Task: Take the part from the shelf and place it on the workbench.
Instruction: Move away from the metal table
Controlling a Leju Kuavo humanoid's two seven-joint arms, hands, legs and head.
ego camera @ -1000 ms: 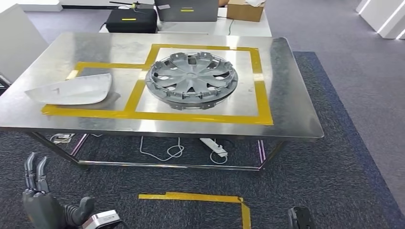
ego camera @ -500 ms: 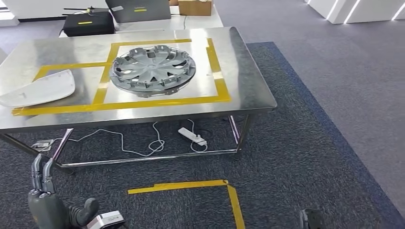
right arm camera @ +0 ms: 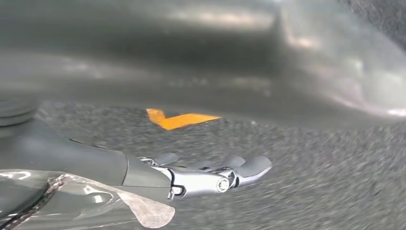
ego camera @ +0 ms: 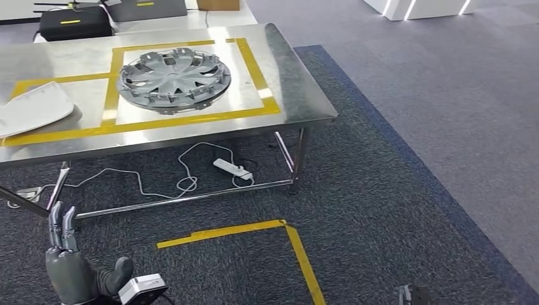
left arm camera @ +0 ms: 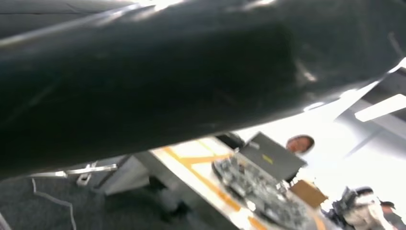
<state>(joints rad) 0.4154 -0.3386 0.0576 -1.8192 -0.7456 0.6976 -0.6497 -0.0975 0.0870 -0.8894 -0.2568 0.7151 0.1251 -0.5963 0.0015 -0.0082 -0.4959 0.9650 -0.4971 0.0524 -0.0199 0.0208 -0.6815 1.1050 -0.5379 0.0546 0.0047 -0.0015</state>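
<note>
On the steel workbench (ego camera: 289,86), a grey wheel cover (ego camera: 173,79) lies inside a square of yellow tape. A white curved part (ego camera: 32,109) lies left of it in another taped field. My left hand (ego camera: 67,270) hangs low at the lower left, well in front of the bench, fingers straight and apart, holding nothing. The left wrist view catches the wheel cover (left arm camera: 261,191) on the bench, blurred. My right hand (right arm camera: 191,175) hangs over the dark carpet with its fingers stretched out and nothing in them.
A white power strip (ego camera: 232,168) and loose cables lie under the bench. Yellow tape (ego camera: 254,229) marks a corner on the carpet in front of me. A black case (ego camera: 67,22) stands behind the bench. Lighter grey floor runs along the right.
The camera has swung to the right, so the bench and its parts have slid to the upper left of the picture. Both hands hang as before.
</note>
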